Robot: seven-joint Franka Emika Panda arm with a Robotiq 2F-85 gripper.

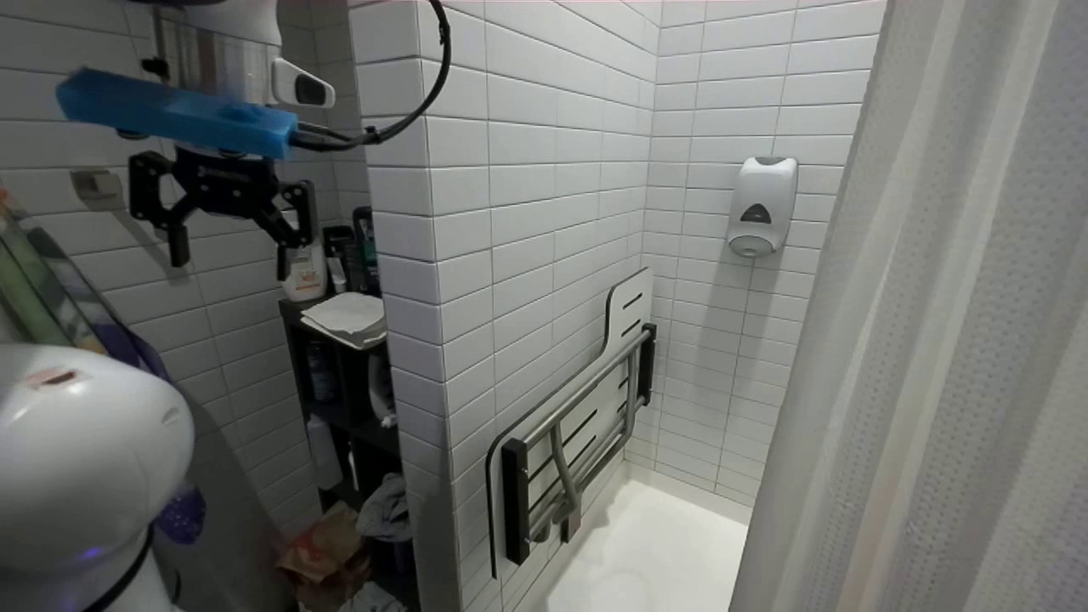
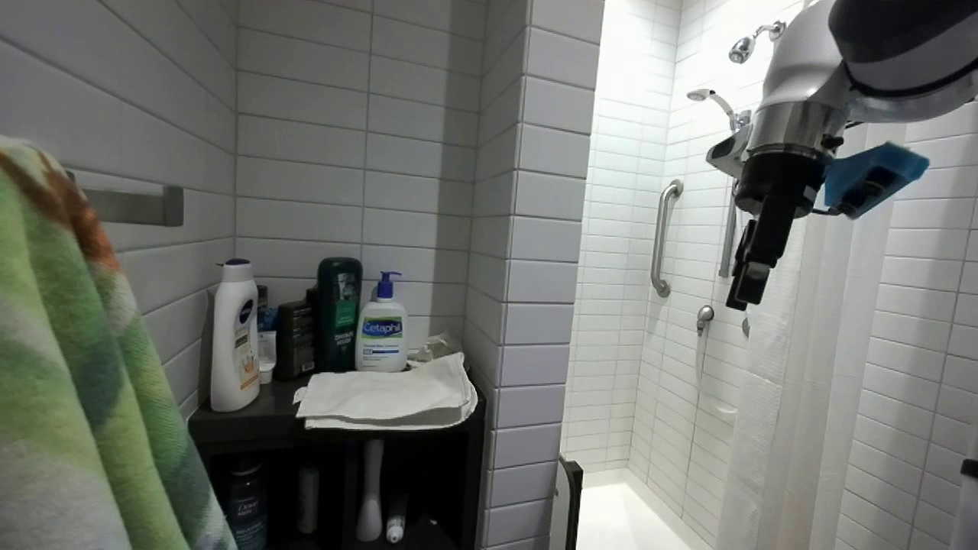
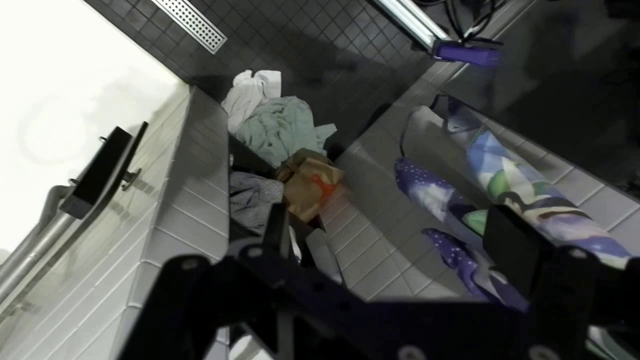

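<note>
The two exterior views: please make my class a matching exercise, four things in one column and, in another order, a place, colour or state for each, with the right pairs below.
Column 1
1. gripper
2. Cetaphil bottle
3. dispenser
4. shower seat

Column 2
A. folded up against a tiled wall
B. open, holding nothing
C. white, with a dark front window
D. topped with a blue pump

Pairs: 1-B, 2-D, 3-C, 4-A
</note>
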